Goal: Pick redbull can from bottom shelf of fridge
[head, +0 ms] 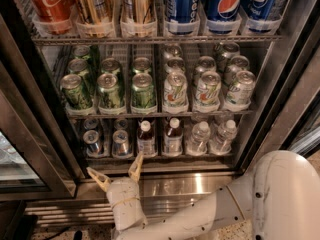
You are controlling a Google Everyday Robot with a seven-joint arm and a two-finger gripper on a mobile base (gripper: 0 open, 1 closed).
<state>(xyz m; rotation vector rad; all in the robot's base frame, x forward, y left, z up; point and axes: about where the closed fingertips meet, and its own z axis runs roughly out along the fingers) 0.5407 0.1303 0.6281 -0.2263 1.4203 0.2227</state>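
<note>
The fridge (280, 99) stands open before me with wire racks of drinks. On the bottom shelf (160, 156), two slim silver redbull cans stand at the left: one (93, 142) and another (121, 143) beside it. My gripper (117, 171) is below the shelf's front edge, in front of the steel base, just under the second can. Its two tan fingers (135, 167) are spread apart and hold nothing. The white arm reaches in from the lower right.
White-capped bottles (146, 138) and clear water bottles (198, 138) fill the rest of the bottom shelf. Green cans (111, 91) and pale cans (207, 91) sit on the rack above. Cola cans (50, 4) are at the top. A glass door (20, 159) stands left.
</note>
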